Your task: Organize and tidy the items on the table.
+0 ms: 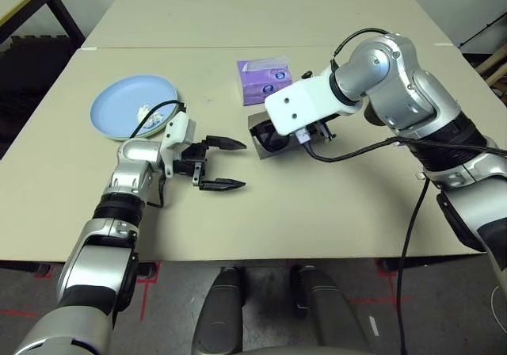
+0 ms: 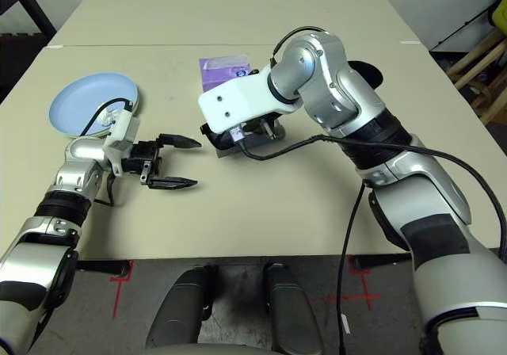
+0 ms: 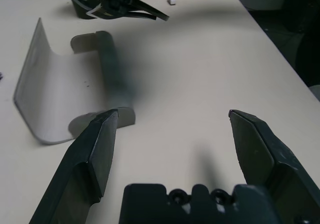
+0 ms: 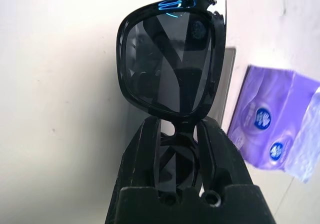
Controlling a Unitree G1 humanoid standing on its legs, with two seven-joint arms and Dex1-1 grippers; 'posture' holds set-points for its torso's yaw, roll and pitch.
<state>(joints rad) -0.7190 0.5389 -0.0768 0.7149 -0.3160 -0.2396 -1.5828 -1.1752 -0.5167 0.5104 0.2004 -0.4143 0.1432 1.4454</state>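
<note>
Clamping the sunglasses [image 4: 172, 59] at the bridge, the right gripper [image 4: 178, 139] hangs above the open case [image 3: 75, 89], which lies on the table [image 1: 333, 212] just in front of the tissue box [image 1: 264, 79]. The left gripper [image 1: 226, 163], jaws wide apart and empty, waits just beside the case. The grip is narrow, so the glasses could twist or slip. Lowered crooked, they may catch the case's rim and shove it, as nothing steadies it. A tissue [image 1: 150, 116] sits on the blue plate [image 1: 119, 105].

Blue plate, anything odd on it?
Yes. A crumpled white tissue lies on the light blue plate near its right rim, by the left hand. It is litter on a dish rather than anything spilled or broken.
</note>
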